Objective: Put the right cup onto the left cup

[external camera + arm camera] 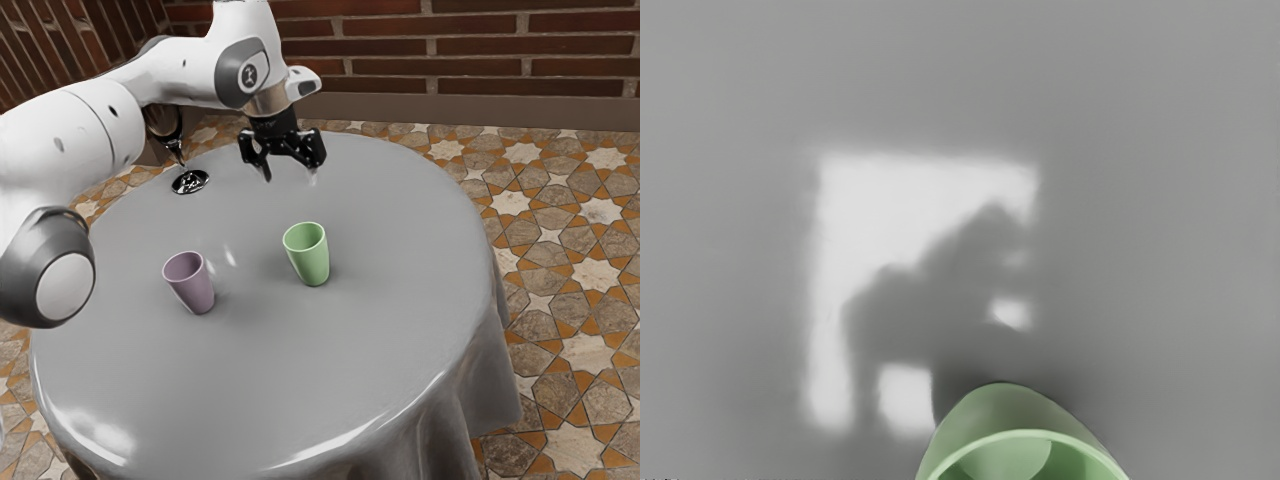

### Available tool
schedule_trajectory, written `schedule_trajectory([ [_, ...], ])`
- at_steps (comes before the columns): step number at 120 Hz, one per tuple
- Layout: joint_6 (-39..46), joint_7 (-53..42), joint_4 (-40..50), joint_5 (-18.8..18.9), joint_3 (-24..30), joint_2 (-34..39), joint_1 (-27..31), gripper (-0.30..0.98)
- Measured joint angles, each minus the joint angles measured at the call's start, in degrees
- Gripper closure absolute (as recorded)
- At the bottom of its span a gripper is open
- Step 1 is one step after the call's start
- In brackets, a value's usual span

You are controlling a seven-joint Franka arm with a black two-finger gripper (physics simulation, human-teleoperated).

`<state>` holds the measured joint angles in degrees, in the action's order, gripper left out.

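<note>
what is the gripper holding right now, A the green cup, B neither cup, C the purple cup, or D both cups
B: the gripper hangs open above the table, and the green cup and purple cup both stand on it, clear of the fingers.

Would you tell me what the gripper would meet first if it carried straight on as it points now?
Probably the green cup, which seems to stand just under the gripper, though the height and exact line are hard to judge.
</note>
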<state>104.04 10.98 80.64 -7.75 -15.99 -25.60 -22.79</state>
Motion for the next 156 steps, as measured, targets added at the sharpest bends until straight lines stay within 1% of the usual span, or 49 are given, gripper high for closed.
schedule_trajectory([
  [9,2.5,4.5,3.8,-0.4,0.4,0.7,-0.8,0.02],
  [25,6.3,11.6,13.6,-0.8,1.2,6.0,-1.6,0.02],
  [35,7.6,15.3,15.8,-0.9,1.8,7.2,-2.2,0.02],
  [61,9.6,22.9,16.9,-1.0,2.4,6.3,-2.4,0.02],
  [97,10.7,29.5,14.3,-0.3,3.1,3.5,-2.2,0.06],
  [109,10.9,31.0,13.6,0.2,3.1,2.7,-2.1,0.11],
  [134,11.0,33.7,13.2,0.8,3.6,1.0,-2.0,0.26],
  [156,11.3,35.5,13.3,0.8,3.6,0.0,-1.8,0.33],
])
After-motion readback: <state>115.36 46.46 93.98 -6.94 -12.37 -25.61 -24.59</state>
